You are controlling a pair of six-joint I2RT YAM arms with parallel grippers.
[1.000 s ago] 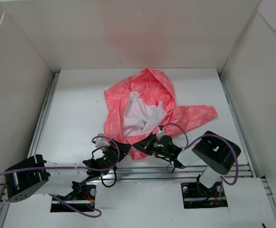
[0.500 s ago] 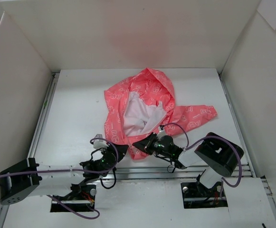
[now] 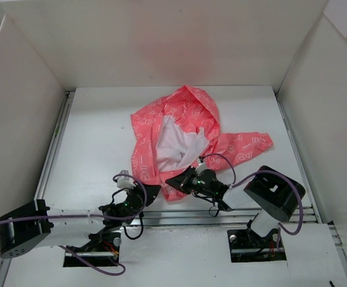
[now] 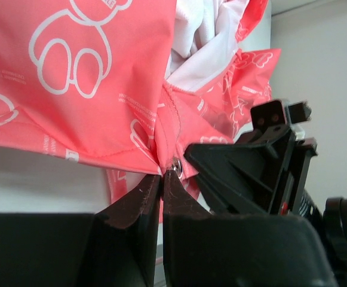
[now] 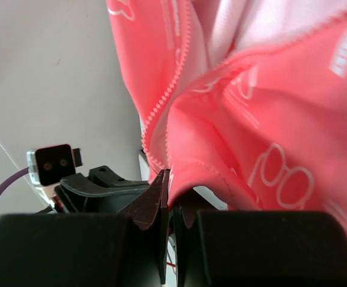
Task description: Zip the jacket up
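**Both grippers pinched on the hem, zip line running away from them**

One jacket (image 3: 182,134) lay open on the worktop (image 3: 95,137), hood toward the far wall and hem nearest the arms. White lining showed between its two front edges. The two grippers met at that near hem, just beside each other.

The left gripper (image 4: 161,179) was closed to a sliver on a hem corner, touching a small metal fitting (image 4: 176,164). The right gripper (image 5: 170,179) was likewise clamped on hem fabric, where one row of zipper teeth (image 5: 167,101) climbed away.

The opening's long axis led from both grippers toward the hood, so a closing pull would probably travel that way. Neither arm looked nearer.
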